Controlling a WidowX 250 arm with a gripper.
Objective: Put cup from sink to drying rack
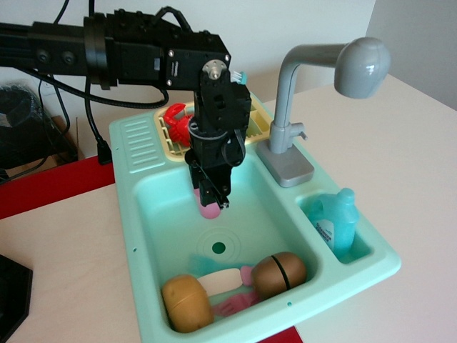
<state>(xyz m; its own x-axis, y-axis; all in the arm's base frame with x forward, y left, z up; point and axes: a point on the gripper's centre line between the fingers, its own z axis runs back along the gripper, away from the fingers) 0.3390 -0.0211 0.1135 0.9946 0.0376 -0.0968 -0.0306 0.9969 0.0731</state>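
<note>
The black gripper (214, 200) hangs over the back part of the mint-green sink (143, 214) basin, pointing down. Its fingers are half open at the small pink cup (211, 211), whose lower part shows just below the fingertips. The cup rests on the basin floor, behind the round drain mark (218, 248). The pale yellow drying rack (258, 127) sits at the back of the sink, right behind the gripper's body, which hides much of it.
A red toy (176, 121) lies in the rack's left part. The grey faucet (300, 107) stands to the right. A blue bottle (338, 221) fills the small side compartment. Two brown toy foods (187, 301) (278, 274), a white piece and a flat pink utensil (232, 307) lie at the basin's front.
</note>
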